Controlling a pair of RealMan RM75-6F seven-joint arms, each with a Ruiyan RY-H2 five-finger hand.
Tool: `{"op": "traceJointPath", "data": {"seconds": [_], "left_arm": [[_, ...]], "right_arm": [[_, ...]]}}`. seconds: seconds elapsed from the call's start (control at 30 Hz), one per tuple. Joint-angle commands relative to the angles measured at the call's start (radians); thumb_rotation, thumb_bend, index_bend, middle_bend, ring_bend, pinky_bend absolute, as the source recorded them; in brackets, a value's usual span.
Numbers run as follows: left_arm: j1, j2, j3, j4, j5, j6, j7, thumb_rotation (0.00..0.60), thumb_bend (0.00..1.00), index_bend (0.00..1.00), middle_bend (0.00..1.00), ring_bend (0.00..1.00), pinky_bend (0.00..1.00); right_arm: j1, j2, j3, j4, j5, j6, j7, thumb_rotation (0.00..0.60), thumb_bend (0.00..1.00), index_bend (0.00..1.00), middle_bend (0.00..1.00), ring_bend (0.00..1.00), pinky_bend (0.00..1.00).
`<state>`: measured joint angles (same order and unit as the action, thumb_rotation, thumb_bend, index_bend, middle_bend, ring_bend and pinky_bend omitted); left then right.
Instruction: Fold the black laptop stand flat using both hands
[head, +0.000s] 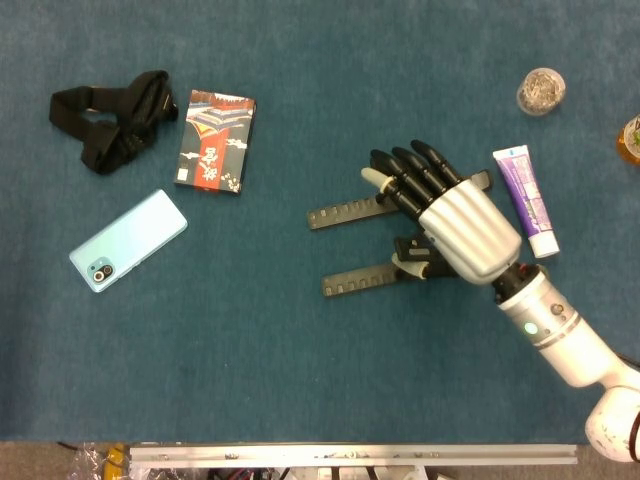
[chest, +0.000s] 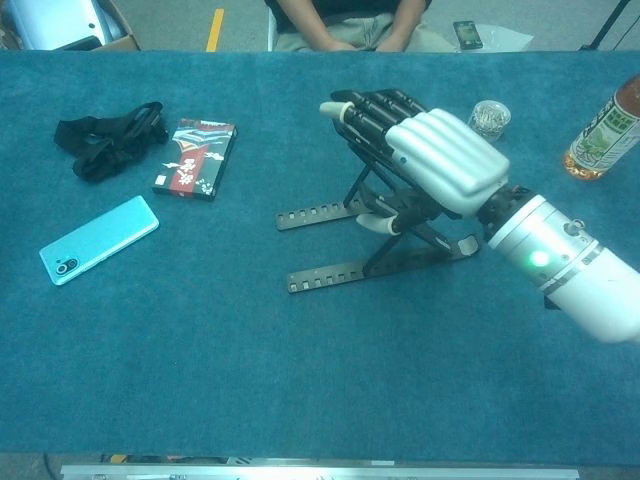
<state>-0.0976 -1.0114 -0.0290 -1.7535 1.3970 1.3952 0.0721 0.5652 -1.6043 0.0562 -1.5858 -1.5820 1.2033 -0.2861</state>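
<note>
Fingers of the right hand (chest: 440, 165) wrap the raised laptop stand (chest: 340, 270) at frame centre; no legible writing.

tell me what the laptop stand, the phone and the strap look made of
Laptop stand: probably metal or hard plastic, matte black; thin rigid bars with a row of notches.
Phone: light blue back with a smooth, faintly glossy sheen, likely glass or plastic.
Strap: looks like black woven fabric, limp and bunched into loops.
The right robot hand rests on the stand's raised part, so its top surface is hidden.
</note>
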Motion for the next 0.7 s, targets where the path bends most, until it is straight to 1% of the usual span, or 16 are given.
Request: {"op": "traceJointPath", "data": {"seconds": [0.03,0.4,0.7], "left_arm": [[-0.001,-0.001,0.0,-0.001,0.002,-0.001,0.001,0.6,0.29,0.0,0.0,0.0,0.0],[-0.011,-0.013,0.005,-0.007,0.02,-0.011,0.009,0.6,0.28,0.0,0.0,0.0,0.0],[-0.018,-0.017,0.007,-0.012,0.03,-0.018,0.014,0.6,0.28,0.0,0.0,0.0,0.0]], "right_arm": [[-0.015,0.013,0.003,0.004,-0.015,0.033,-0.02,0.538,0.19,0.0,0.01,0.0,0.03],[-0.098,0.115,-0.007,-0.052,-0.028,0.146,-0.061,0.539,0.19,0.0,0.01,0.0,0.03],[-0.176,0.181,-0.008,-0.059,-0.017,0.234,-0.046,0.538,0.19,0.0,0.01,0.0,0.03]]}}
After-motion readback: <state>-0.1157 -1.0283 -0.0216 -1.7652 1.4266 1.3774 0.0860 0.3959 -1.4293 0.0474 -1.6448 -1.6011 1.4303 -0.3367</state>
